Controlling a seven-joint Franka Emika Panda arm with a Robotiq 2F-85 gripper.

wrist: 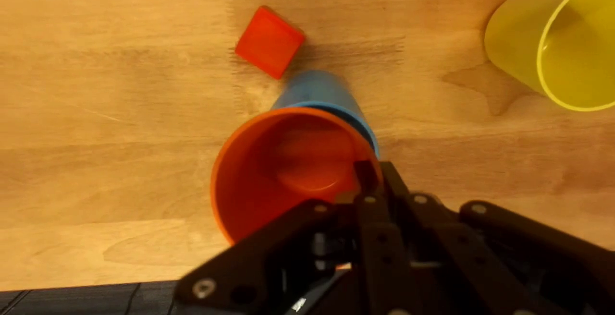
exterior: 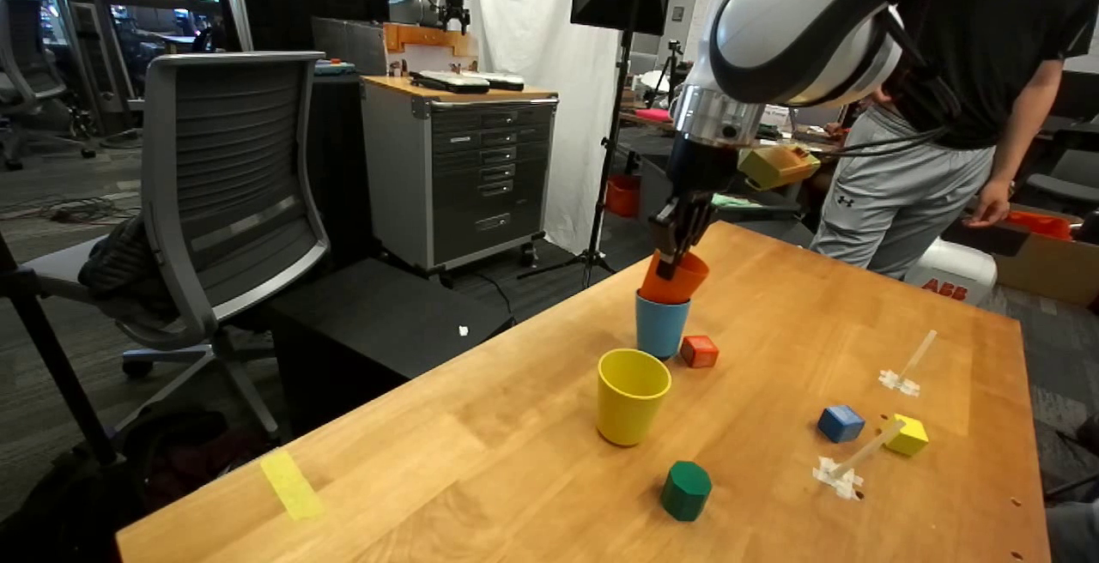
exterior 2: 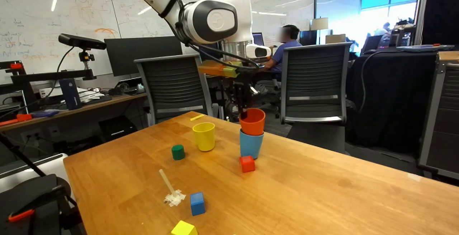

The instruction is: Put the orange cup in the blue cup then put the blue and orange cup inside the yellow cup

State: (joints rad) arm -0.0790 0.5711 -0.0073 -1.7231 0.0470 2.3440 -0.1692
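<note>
Hand (wrist: 379, 175) pinches orange cup (exterior 2: 253, 123), tilted, seemingly partway into blue cup (exterior 2: 250, 145): nesting unfinished. Remaining: pair into yellow cup (exterior: 629, 408).

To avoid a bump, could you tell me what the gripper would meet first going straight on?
Likely the blue cup, via the orange cup the gripper holds; the cups may already touch.

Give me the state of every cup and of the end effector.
The orange cup: tilted, gripped, only partly inside the blue cup.
The blue cup: standing mouth up.
The yellow cup: standing mouth up, apart from the others, nothing visible inside.
The end effector: closed on the orange cup's wall.
</note>
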